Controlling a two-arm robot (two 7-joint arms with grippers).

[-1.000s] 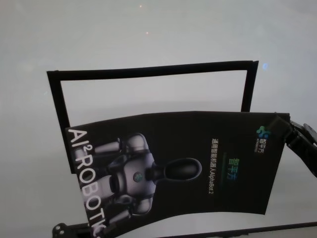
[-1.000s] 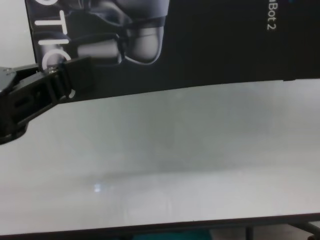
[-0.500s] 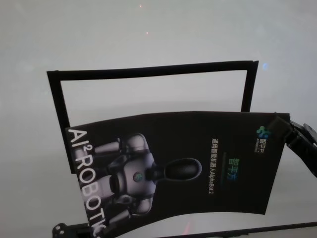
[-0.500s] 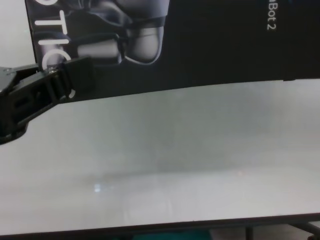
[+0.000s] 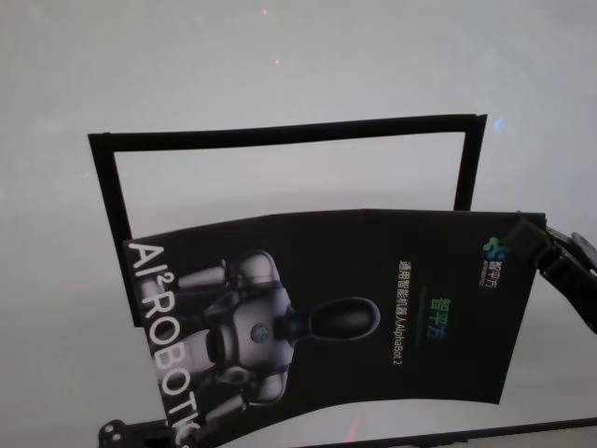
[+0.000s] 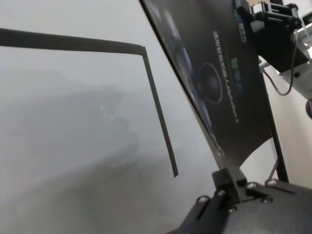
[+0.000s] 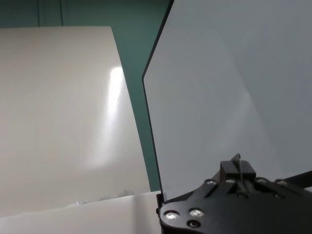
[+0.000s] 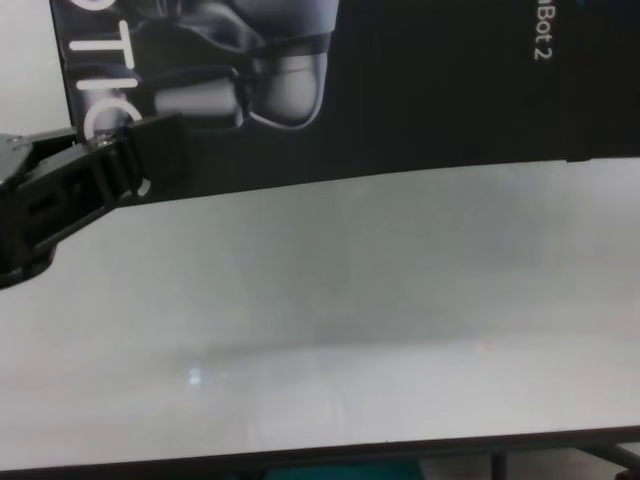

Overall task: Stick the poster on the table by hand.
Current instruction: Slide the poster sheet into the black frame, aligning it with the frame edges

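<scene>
A: Head view. The poster (image 5: pixel 336 308) is hanging bowed above the worktop (image 5: pixel 280 56), overlapping the near side of the black strip outline (image 5: pixel 280 133). The right hand (image 5: pixel 530 238) is pinching its far right corner; the left hand (image 5: pixel 140 431) is barely showing at the near left corner.

B: Step in hand?

A: Carrying and lining up, I judge; nothing is pressed down yet. Next it needs shifting farther so the edges sit inside the outline, then lowering flat.

B: Left wrist view?

A: The left hand (image 6: pixel 229 179) is nipping the poster's (image 6: pixel 219 83) thin edge, the sheet rising clear of the worktop (image 6: pixel 73 146). One strip (image 6: pixel 158 112) is lying just beside it.

B: Right wrist view?

A: The right hand (image 7: pixel 237 171) is gripping the poster's edge; the grey worktop is filling the right of the view.

B: Chest view?

A: The left hand (image 8: pixel 150 150) is clamping by the lettering on the poster (image 8: pixel 450 80). Open worktop (image 8: pixel 350 300) is running to its dark front edge.
</scene>
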